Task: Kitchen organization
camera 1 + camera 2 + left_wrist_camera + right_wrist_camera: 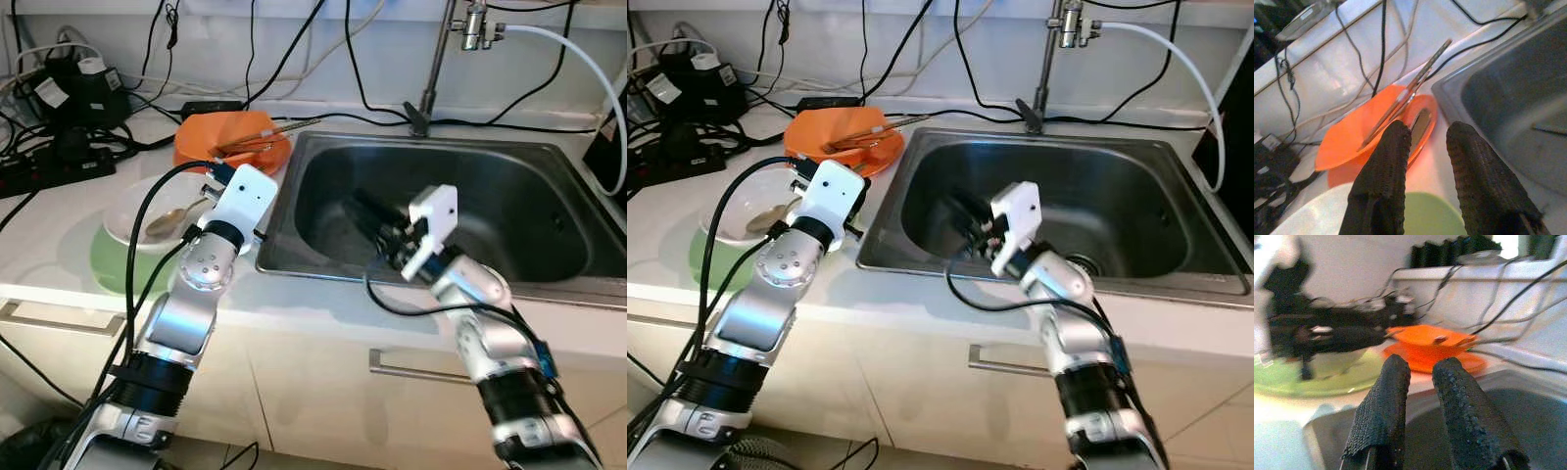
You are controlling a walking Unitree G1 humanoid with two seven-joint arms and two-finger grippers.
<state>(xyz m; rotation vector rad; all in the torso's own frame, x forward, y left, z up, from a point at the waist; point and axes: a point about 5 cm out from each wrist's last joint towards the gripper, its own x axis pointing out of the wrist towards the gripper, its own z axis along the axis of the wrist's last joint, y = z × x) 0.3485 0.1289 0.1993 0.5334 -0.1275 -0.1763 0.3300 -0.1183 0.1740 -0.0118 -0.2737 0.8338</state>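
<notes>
An orange bowl (pixel 232 140) with chopsticks (pixel 274 130) across it rests on an orange plate at the back of the counter, left of the sink (pixel 284 235). In front of it a white bowl (pixel 127 220) holding a metal spoon (pixel 171 217) sits on a green plate (pixel 113 264). My left gripper (pixel 1430 139) hovers over the counter between the white bowl and the orange dishes (pixel 1356 137), open and empty. My right gripper (pixel 364 208) hovers above the sink basin, pointing left towards the orange dishes (pixel 1435 347), fingers (pixel 1388 387) slightly apart with nothing between them.
A faucet (pixel 431 69) stands behind the sink, with a white hose (pixel 588 69) arcing to the right. Power strips, adapters and black cables (pixel 59 108) crowd the back left of the counter. Cabinet drawers with handles (pixel 411 367) run below the counter edge.
</notes>
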